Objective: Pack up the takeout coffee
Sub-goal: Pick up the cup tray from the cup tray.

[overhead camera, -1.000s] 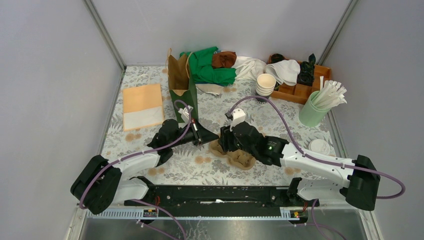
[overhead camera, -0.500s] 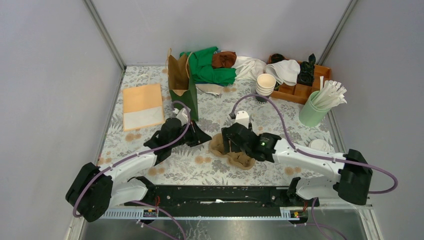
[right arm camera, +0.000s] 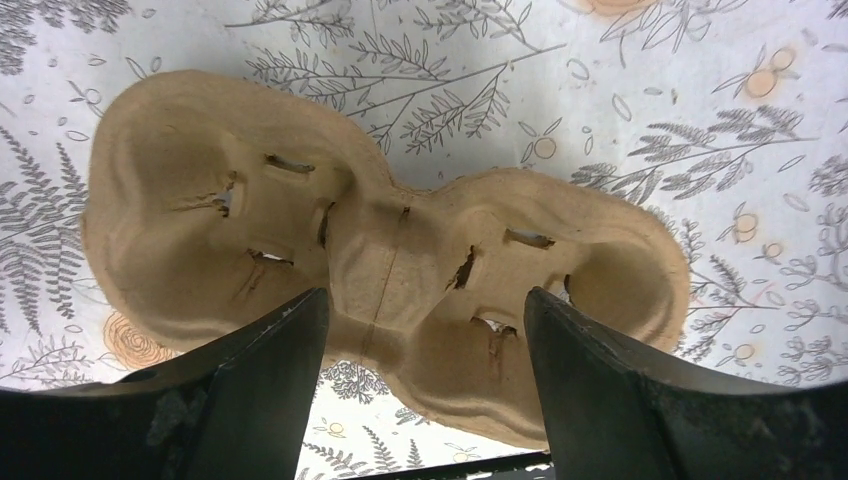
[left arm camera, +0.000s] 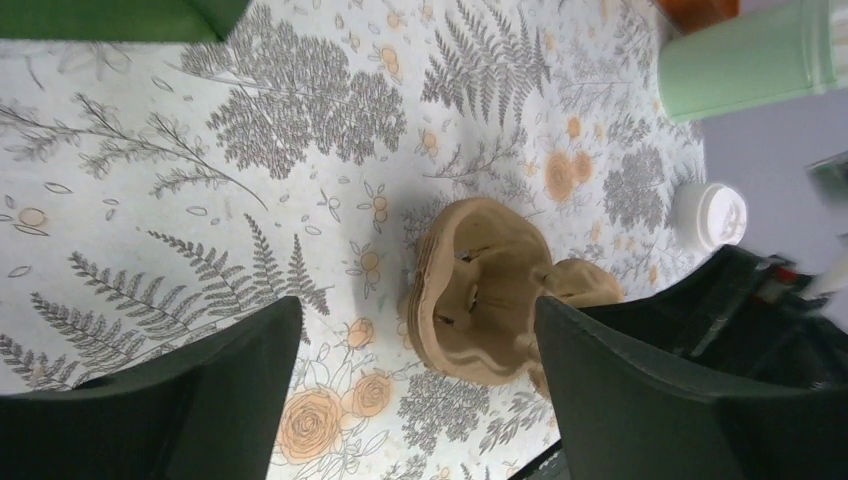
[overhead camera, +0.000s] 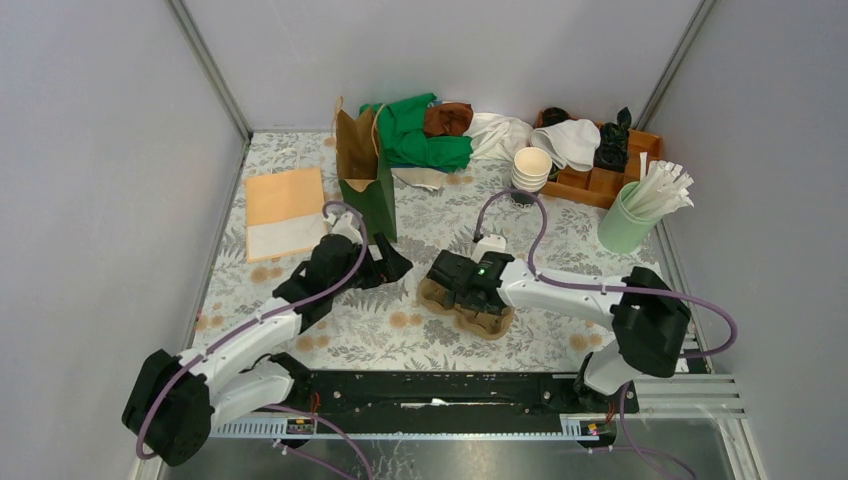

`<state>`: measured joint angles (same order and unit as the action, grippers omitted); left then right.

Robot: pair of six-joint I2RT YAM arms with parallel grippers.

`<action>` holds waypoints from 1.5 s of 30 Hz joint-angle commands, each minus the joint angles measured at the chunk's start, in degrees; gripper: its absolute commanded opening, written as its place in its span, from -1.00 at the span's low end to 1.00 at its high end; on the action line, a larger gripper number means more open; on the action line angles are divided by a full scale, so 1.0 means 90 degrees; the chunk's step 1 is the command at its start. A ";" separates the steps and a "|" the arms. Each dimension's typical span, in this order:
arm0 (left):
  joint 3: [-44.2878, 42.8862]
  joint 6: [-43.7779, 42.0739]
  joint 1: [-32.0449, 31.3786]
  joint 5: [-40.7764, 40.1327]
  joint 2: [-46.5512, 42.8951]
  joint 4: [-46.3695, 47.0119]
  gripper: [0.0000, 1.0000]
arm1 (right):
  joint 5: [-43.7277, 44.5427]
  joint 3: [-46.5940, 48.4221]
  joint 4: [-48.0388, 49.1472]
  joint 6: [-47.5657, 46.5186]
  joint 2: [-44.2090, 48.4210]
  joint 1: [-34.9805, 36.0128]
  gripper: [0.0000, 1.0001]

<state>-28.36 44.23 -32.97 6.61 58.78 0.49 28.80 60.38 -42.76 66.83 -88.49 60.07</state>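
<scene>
Left gripper (left arm camera: 417, 305) and right gripper (right arm camera: 420, 300) both gape, empty. Coffee (left arm camera: 708, 214) stands upright, well to the right of the right gripper on that arm's side. Right arm nearer.

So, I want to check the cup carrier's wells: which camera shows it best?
Right wrist view: the cup carrier fills the frame, both wells empty. Left wrist view shows it end-on; in the top view the right arm covers part.

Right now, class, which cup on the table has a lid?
The small white cup by the right edge; the stacked cream cups are open, the green cup holds straws.
</scene>
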 commanded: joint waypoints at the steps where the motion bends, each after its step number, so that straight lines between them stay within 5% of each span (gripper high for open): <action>1: -0.0005 -0.0038 0.0103 -0.0813 -0.0540 -0.0121 0.96 | -0.0133 0.0108 0.0089 0.0736 -0.0336 -0.0015 0.54; 7: 0.0064 0.0380 0.0239 -0.1883 -0.0897 -0.0729 0.98 | -0.0199 0.0098 0.0322 0.0607 -0.0519 -0.0020 0.34; 13: 0.0519 0.0144 0.0569 -0.0410 -0.0970 0.0310 0.98 | -0.0496 0.0154 0.0639 -0.0006 -0.0237 -0.0094 0.01; 24: 0.1164 0.0097 0.0988 0.1076 -0.0991 0.1472 0.95 | -0.1223 -0.0400 0.1168 -0.0898 0.0734 -0.0717 -0.12; 29: 0.1419 0.0500 0.1000 0.1962 -0.0658 0.2514 0.55 | -0.2079 -0.0862 0.2072 -0.1913 0.1418 -0.0930 -0.12; 33: 0.1503 0.1068 0.0998 0.2453 -0.0519 0.3178 0.46 | -0.2961 -0.1725 0.3261 -0.2221 0.2033 -0.1364 -0.16; 41: 0.1931 0.2340 0.0988 0.3127 -0.0625 0.4681 0.15 | -0.3681 -0.2090 0.3799 -0.2228 0.2360 -0.1736 -0.21; 45: 0.1989 0.2732 0.0988 0.3428 -0.0264 0.5151 -0.16 | -0.3771 -0.2109 0.3884 -0.2213 0.2357 -0.1789 -0.25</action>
<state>-10.83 63.51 -24.27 32.75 54.33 36.56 -1.80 41.39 -12.40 47.75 -69.01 44.80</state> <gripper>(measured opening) 0.472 0.494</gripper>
